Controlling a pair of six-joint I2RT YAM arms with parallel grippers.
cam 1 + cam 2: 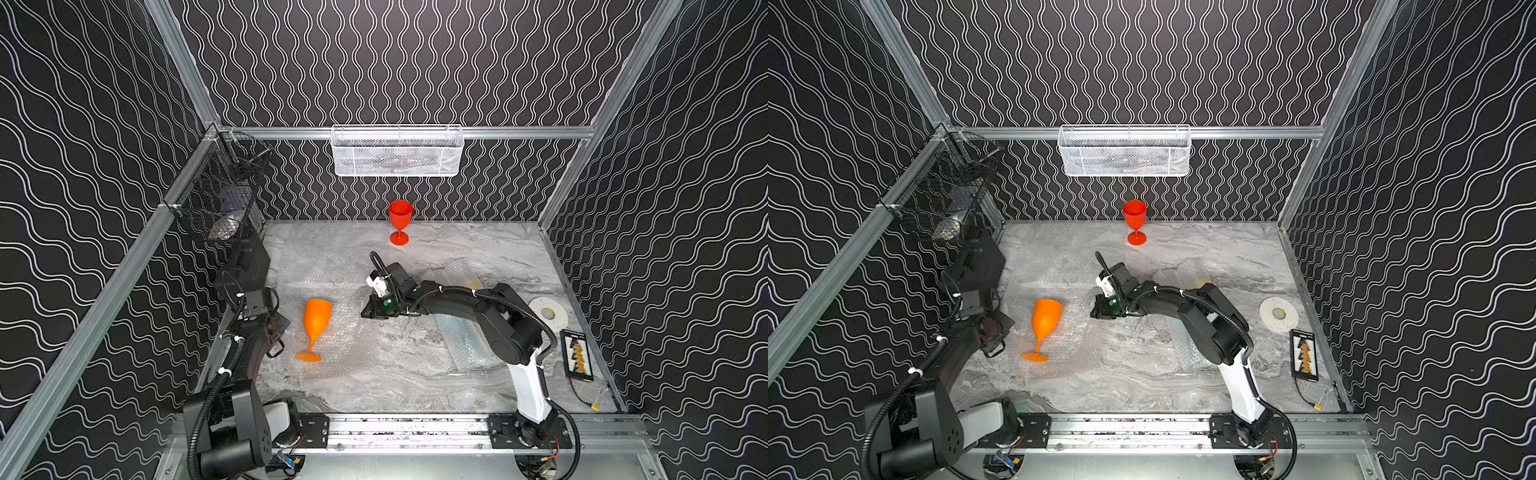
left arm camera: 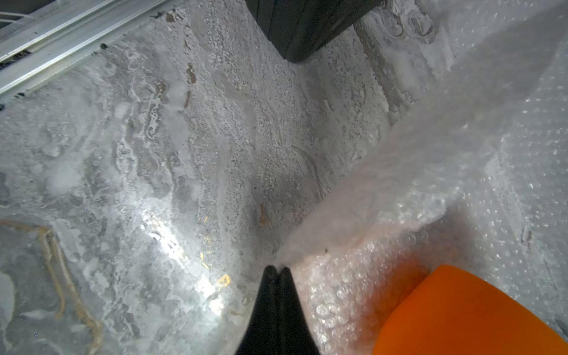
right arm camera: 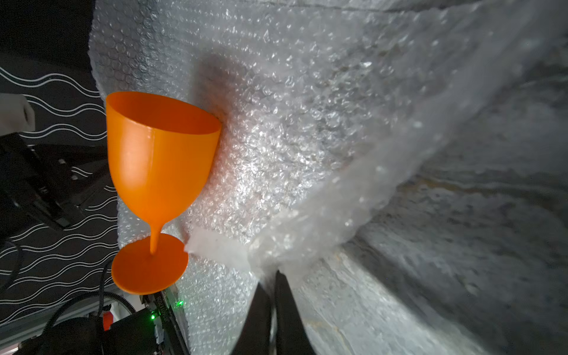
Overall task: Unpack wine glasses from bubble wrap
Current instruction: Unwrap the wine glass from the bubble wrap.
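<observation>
The left tool (image 2: 278, 272) had its tips pressed together, pinching a corner of the bubble wrap sheet (image 2: 430, 153). The right tool (image 3: 270, 285) nipped the opposite edge of the same sheet, with a fold of plastic caught between its fingers. In both top views the tips of the left tool were hidden under its own housing.

The orange goblet (image 1: 316, 322) lay on its side on that sheet, between the two tools, its mouth toward the back wall and its foot toward the front rail. In the left wrist view only part of its bowl showed, cut off at the frame.

The sheet's edges were hard to trace against the marble bench (image 1: 395, 374). A second flat sheet (image 1: 316, 249) seemed to lie behind the orange goblet, but its outline was faint. In front of the orange goblet, the bench was open up to the rail.

Two goblets stood unwrapped: the orange one, and a red goblet (image 1: 400, 216) upright well behind it by the back wall. Two rolls lay beyond the right tool from the orange goblet, both partly covered by the right arm: a bluish roll (image 1: 457, 336) and a yellowish roll (image 1: 457, 272). Their contents were only blurred colour.
</observation>
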